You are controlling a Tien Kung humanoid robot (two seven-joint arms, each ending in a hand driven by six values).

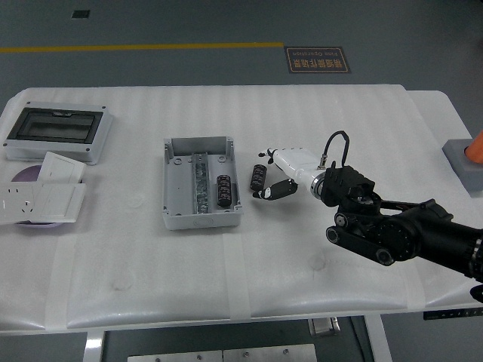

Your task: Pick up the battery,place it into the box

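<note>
Right hand [266, 179] reaches in from the right over the table [302, 113], white palm and black fingers [276, 190] closing around a dark battery [258, 179] that sits just right of the grey box [199, 184]. Fingers look spread open around the battery, which is still resting on the surface; reads as the pick-up step, grasp just forming. One battery-like black cylinder [225, 190] already lies inside the box, in its right-hand channel. Next move, by my reckoning: secure the pinch, raise the battery clear of the box wall, carry it a short way left, and lower it into open space beside the one already there; the near wall is close, so a low carry risks a knock. Left arm not in view. Surface is a white padded sheet over the table, faintly ribbed. At far left sit a grey lidded enclosure [56, 133] and white wall sockets [41, 197]. Beyond the table, dark grey floor with a yellow line [143, 47] and a floor sign [317, 59]; a grey block [465, 161] stands at the right edge.
</note>
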